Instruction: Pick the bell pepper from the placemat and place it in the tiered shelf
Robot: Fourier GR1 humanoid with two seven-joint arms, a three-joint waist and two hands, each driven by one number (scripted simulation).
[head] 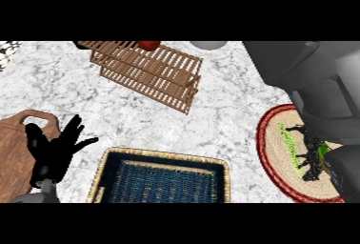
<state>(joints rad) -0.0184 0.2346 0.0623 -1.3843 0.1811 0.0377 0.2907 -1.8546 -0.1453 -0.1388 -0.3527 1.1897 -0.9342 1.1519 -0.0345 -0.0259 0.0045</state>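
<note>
**Right robot hand at the placemat**

Placemat [271, 143], round with a red rim, sits at about four o'clock on the marble surface [232, 95]. My right robot hand [309, 152] is down over it, but its fingers are not seen gripping anything; the black shape past the grey forearm is an animal pictured on the mat, so I cannot judge any hold on the bell pepper [323, 151].

Handling, as I reckon it: a pepper is light, hollow, with smooth waxy skin that may slide, and stiff enough to take a wrap round its widest part. I would keep the fingers across the body, not the stem.

The slatted wooden tiered shelf [151, 71] lies at twelve o'clock, well apart from the mat, with something red [148, 45] at its far edge.

My left robot hand [53, 147] rests open at eight o'clock, fingers spread, over a wooden board [14, 143]. A blue-lined basket [162, 178] sits at six.

No labels or writing can be read anywhere.
</note>
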